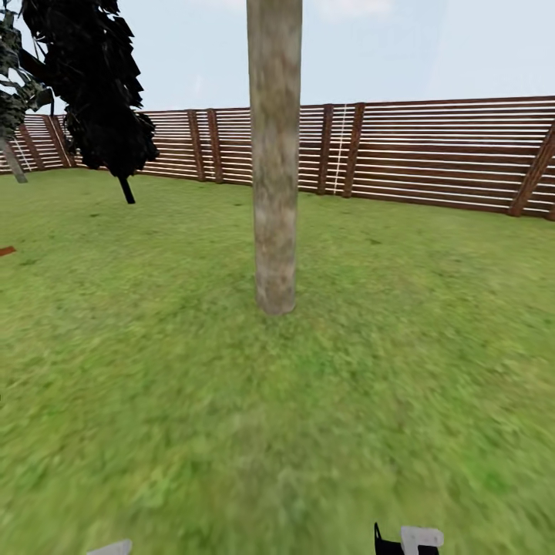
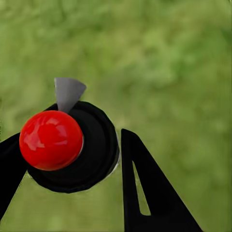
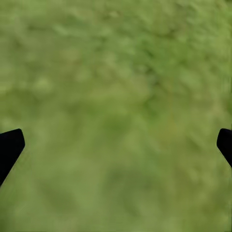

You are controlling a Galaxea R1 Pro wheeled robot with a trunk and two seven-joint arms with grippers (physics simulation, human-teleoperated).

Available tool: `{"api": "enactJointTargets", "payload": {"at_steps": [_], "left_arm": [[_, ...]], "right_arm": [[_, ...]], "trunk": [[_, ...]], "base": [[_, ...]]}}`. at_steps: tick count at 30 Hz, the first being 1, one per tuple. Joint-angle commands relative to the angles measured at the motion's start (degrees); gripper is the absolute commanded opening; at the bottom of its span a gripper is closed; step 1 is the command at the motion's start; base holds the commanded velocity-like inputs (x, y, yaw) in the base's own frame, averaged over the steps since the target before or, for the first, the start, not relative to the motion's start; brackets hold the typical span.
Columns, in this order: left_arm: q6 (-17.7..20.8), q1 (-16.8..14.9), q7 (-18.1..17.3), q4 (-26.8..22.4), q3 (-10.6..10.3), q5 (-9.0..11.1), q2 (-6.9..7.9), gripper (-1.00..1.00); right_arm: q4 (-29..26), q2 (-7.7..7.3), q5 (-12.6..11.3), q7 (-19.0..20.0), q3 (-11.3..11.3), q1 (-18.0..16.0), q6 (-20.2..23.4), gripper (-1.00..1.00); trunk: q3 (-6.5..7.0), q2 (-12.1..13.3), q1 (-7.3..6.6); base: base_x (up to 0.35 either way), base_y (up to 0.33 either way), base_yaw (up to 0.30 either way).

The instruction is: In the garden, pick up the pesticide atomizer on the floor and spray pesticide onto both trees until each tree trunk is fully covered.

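One tree stands straight ahead in the head view, its thick mottled grey-tan trunk [image 1: 274,177] rising from the lawn to the top of the picture. In the left wrist view the pesticide atomizer [image 2: 72,150] shows as a black round body with a glossy red knob and a small grey nozzle. My left gripper [image 2: 82,145] is shut on it, with a black finger on each side, above the grass. My right gripper [image 3: 118,142] is open over bare grass, nothing between its fingertips [image 3: 10,145].
A brown slat fence [image 1: 432,154] closes the lawn behind the tree. A thin-stemmed dark cypress-like tree [image 1: 100,85] stands at the back left. Grass [image 1: 231,432] lies open between me and the trunk. Bits of my arms [image 1: 420,538] show at the bottom edge.
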Motion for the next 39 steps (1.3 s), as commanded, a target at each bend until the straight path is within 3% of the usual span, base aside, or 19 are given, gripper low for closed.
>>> {"api": "enactJointTargets", "payload": {"at_steps": [1,25,39], "left_arm": [[-0.1,0.0,0.3,0.0,-0.5,0.2,0.00,-1.00],[-0.1,0.0,0.3,0.0,-0.4,0.2,0.04,-1.00],[-0.2,0.0,0.4,0.0,-0.5,0.1,-0.03,-1.00]], "right_arm": [[0.1,0.00,0.6,-0.4,-0.2,0.0,-0.1,1.00],[0.1,-0.06,0.6,-0.4,-0.3,0.0,-0.2,1.00],[0.0,-0.01,0.5,-0.5,-0.3,0.0,-0.2,1.00]], "trunk": [[-0.05,0.0,0.02],[-0.03,0.0,0.02],[0.70,0.0,0.02]], "base": [[0.340,0.000,0.056],[0.340,0.000,0.003],[0.327,0.000,0.000]]}}
